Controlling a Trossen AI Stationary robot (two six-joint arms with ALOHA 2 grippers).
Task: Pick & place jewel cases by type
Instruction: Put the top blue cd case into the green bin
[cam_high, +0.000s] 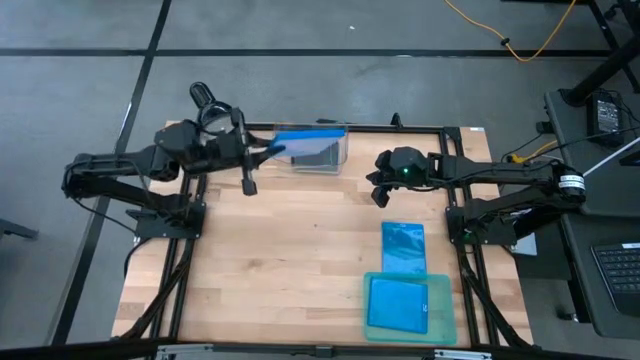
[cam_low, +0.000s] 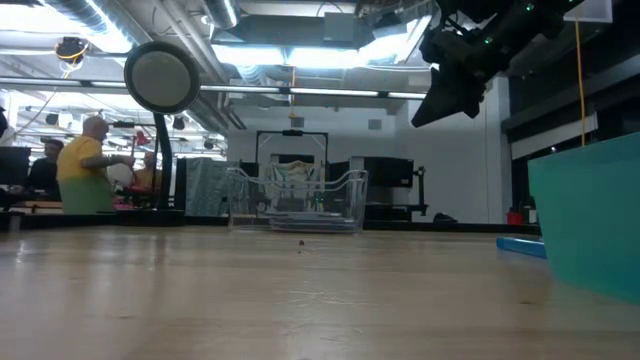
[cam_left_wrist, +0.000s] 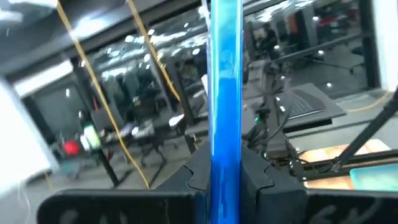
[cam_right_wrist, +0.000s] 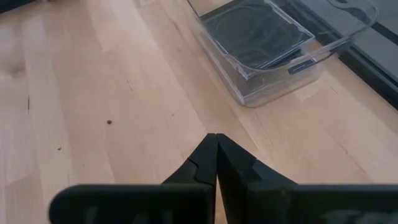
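The left end effector pinched a blue jewel case on edge above the clear bin at the desk's far edge, its long axis running along that edge, not toward the teal tray near the right corner. The right end effector, fingers pressed together and empty, hovered between bin and tray, nearer the blue case lying flat beside the tray.

Bin at table's far edge; tray near right front, one case just behind it
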